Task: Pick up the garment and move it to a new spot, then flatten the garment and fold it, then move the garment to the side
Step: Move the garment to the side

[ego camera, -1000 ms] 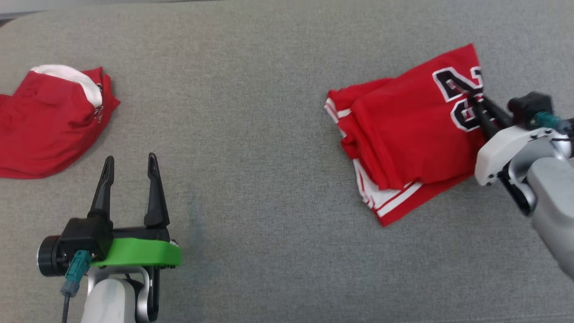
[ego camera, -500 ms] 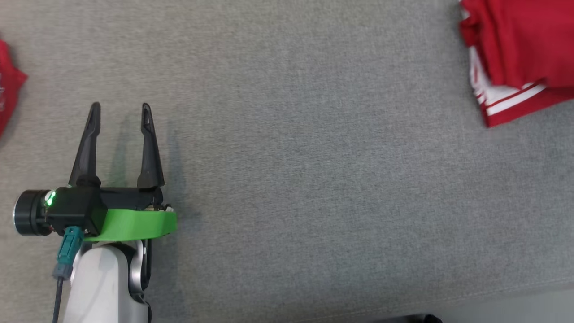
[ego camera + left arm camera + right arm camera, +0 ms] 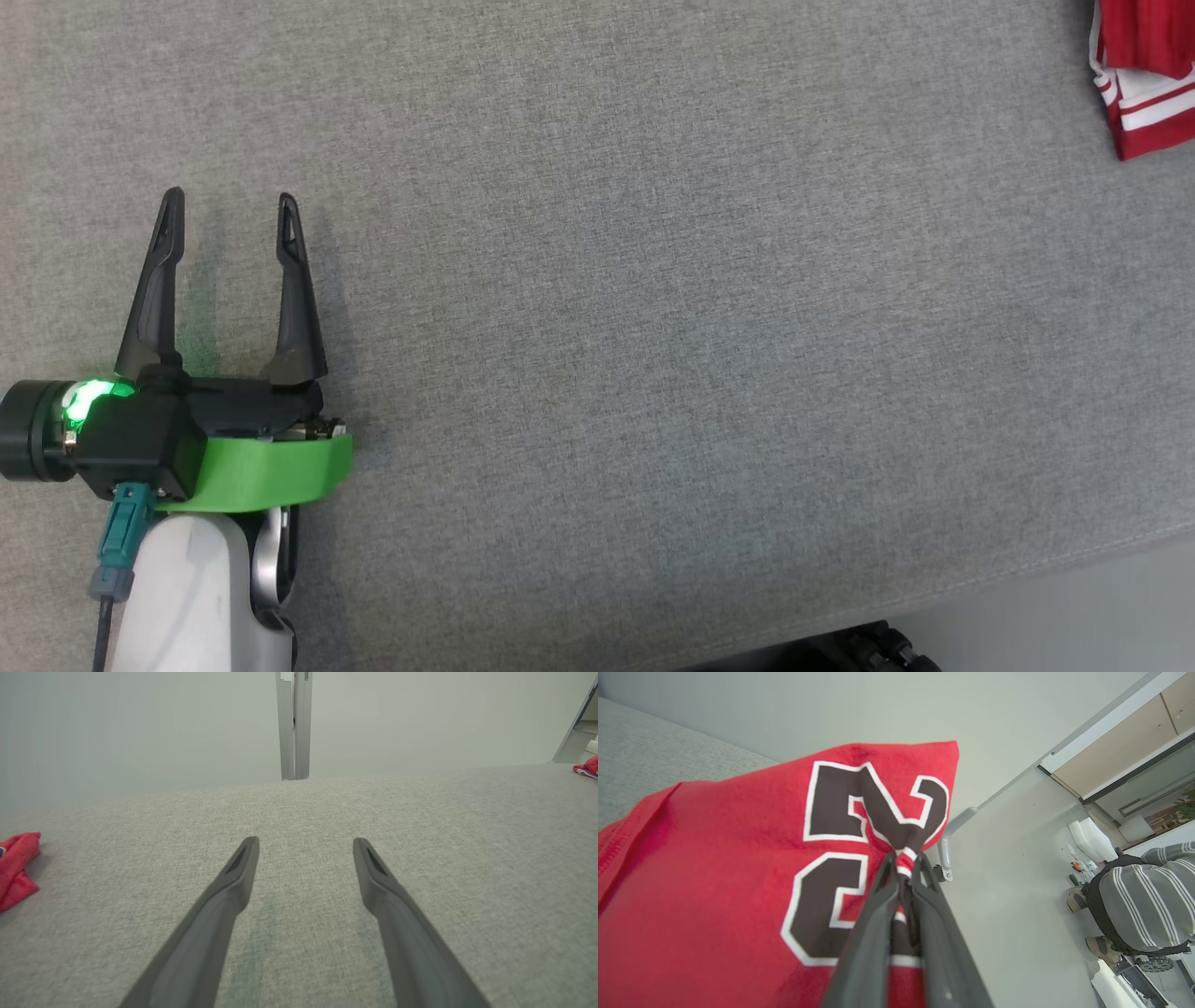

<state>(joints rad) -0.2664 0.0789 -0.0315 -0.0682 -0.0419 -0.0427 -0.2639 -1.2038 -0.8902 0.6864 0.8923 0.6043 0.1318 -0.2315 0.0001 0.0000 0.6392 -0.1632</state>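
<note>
The right claw (image 3: 904,857) is clenched on the red garment (image 3: 714,882), pinching a fold of its black-and-white number between the fingertips. The left claw (image 3: 230,196) is spread wide over the grey surface (image 3: 653,327), grasping nothing, with the garment well off to its right.

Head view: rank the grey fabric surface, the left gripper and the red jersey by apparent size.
Largest: grey fabric surface.
Then: left gripper.
Smallest: red jersey, mostly cut off by the frame edge.
</note>
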